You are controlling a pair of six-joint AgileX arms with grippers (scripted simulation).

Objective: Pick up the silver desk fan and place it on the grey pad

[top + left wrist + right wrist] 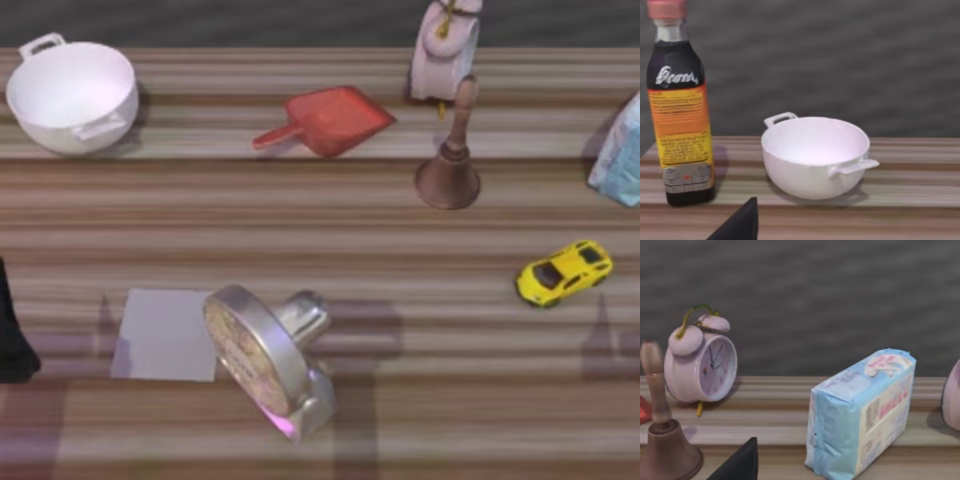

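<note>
The silver desk fan (262, 358) stands on its small base at the front of the table, left of the middle. Its tan grille faces the left, and its stubby motor points back to the right. The grey pad (160, 335) lies flat just left of it, and the fan's rim overlaps the pad's right edge. My left arm (12, 335) is parked at the table's left edge, far from the fan. One dark fingertip (746, 220) shows in its wrist view, well off centre, with nothing held. My right arm is out of the top view; its wrist view also shows one fingertip (742, 462) holding nothing.
At the back stand a white two-handled bowl (72, 92), a red dustpan (330, 120), an alarm clock (445, 45) and a brown hand bell (450, 165). A yellow toy car (563, 272) and a blue tissue pack (620, 150) sit at the right. A sauce bottle (680, 110) stands beside the bowl.
</note>
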